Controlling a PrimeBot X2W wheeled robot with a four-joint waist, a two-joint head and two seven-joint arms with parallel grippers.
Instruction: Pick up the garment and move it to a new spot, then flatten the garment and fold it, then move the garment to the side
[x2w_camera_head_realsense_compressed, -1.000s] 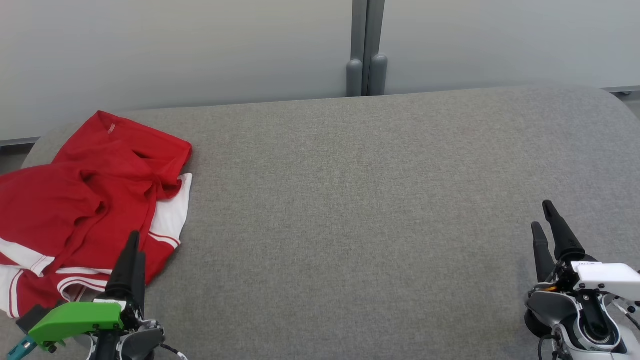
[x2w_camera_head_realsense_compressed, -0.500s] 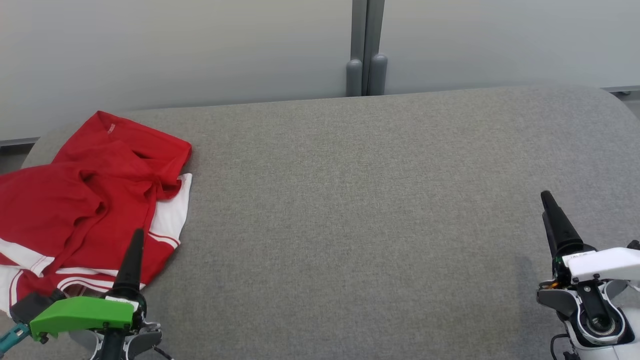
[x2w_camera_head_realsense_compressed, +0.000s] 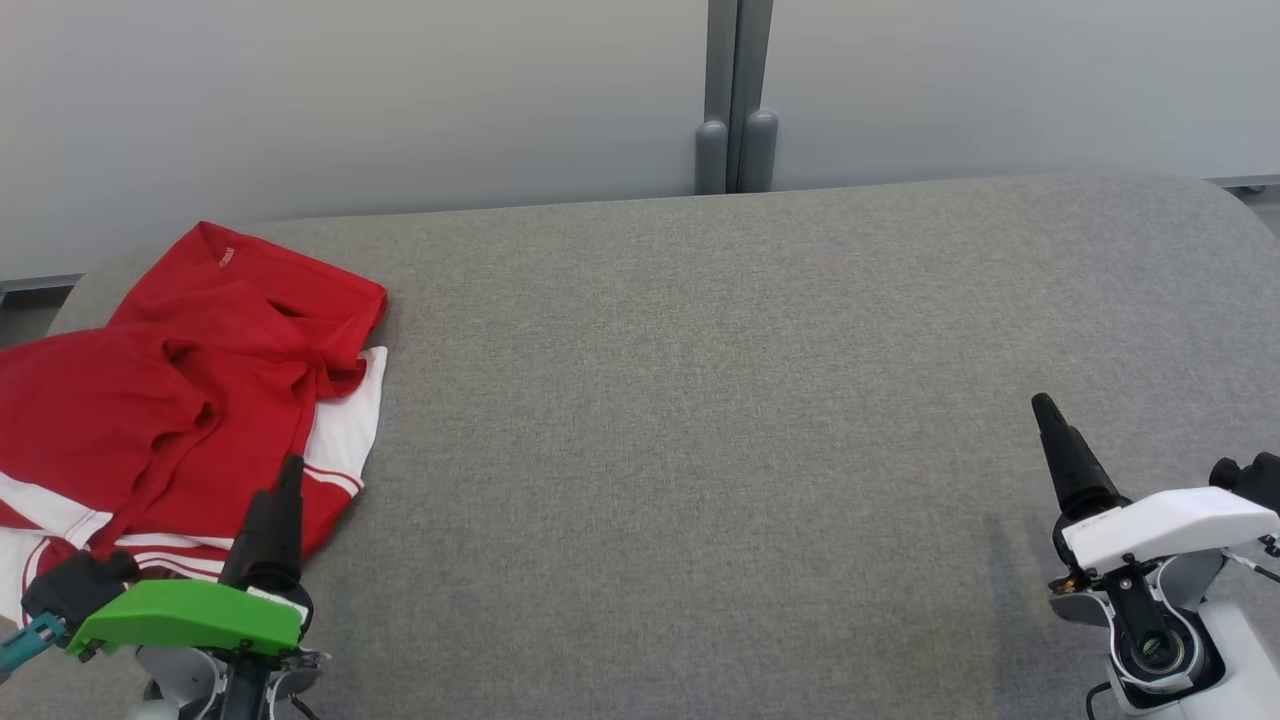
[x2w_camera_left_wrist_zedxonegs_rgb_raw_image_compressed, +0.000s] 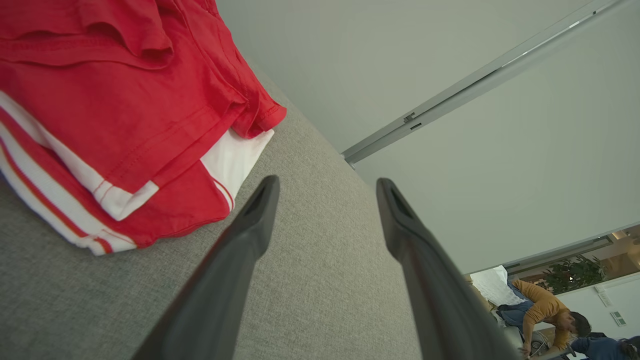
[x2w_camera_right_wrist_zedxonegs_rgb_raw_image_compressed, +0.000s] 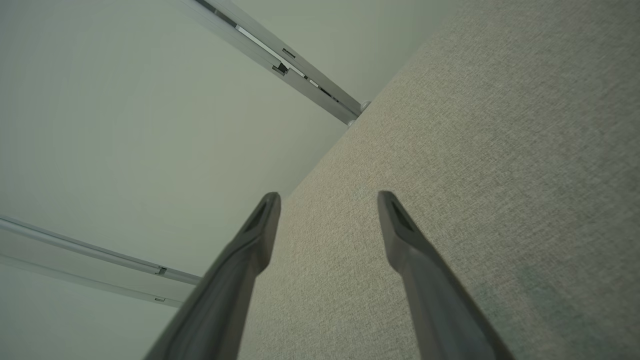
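A crumpled red garment (x2w_camera_head_realsense_compressed: 180, 400) with white bands lies on the left end of the grey table (x2w_camera_head_realsense_compressed: 700, 400), partly past the head view's left edge. My left gripper (x2w_camera_head_realsense_compressed: 285, 480) hovers over the garment's near right corner, open and holding nothing. In the left wrist view the garment (x2w_camera_left_wrist_zedxonegs_rgb_raw_image_compressed: 125, 110) lies up and left of the left gripper (x2w_camera_left_wrist_zedxonegs_rgb_raw_image_compressed: 325, 185), whose spread fingers frame bare table. At the near right of the table my right gripper (x2w_camera_head_realsense_compressed: 1045, 410) is open and empty; the right wrist view shows its fingertips (x2w_camera_right_wrist_zedxonegs_rgb_raw_image_compressed: 327, 197) apart above grey cloth.
A pale partition wall with a grey post (x2w_camera_head_realsense_compressed: 735, 100) runs along the table's far edge. The table's corners are rounded. In the left wrist view, people (x2w_camera_left_wrist_zedxonegs_rgb_raw_image_compressed: 545, 310) sit far off in the room behind the partition.
My right gripper has moved left and slightly toward the near edge, rolling so one finger now hides the other. My left gripper has rolled and shifted slightly right. The garment has not moved.
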